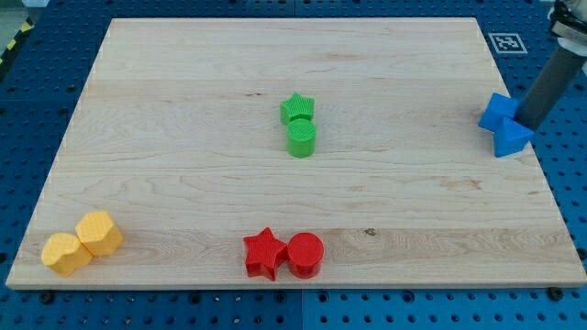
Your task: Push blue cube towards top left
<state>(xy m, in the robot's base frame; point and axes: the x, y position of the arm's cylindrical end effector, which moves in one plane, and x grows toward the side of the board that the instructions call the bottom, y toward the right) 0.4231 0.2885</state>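
Note:
The blue cube (498,111) sits at the board's right edge, near the view's top right. A second blue block, wedge-like (511,138), touches it just below and to the right. My rod comes down from the view's top right corner. My tip (527,120) rests right against the blue cube's right side, just above the second blue block.
A green star (297,108) and a green cylinder (302,139) touch at the board's centre. A red star (264,253) and a red cylinder (306,255) sit at the bottom centre. Two yellow blocks (66,254) (99,233) sit at the bottom left. The wooden board (183,137) lies on a blue pegboard.

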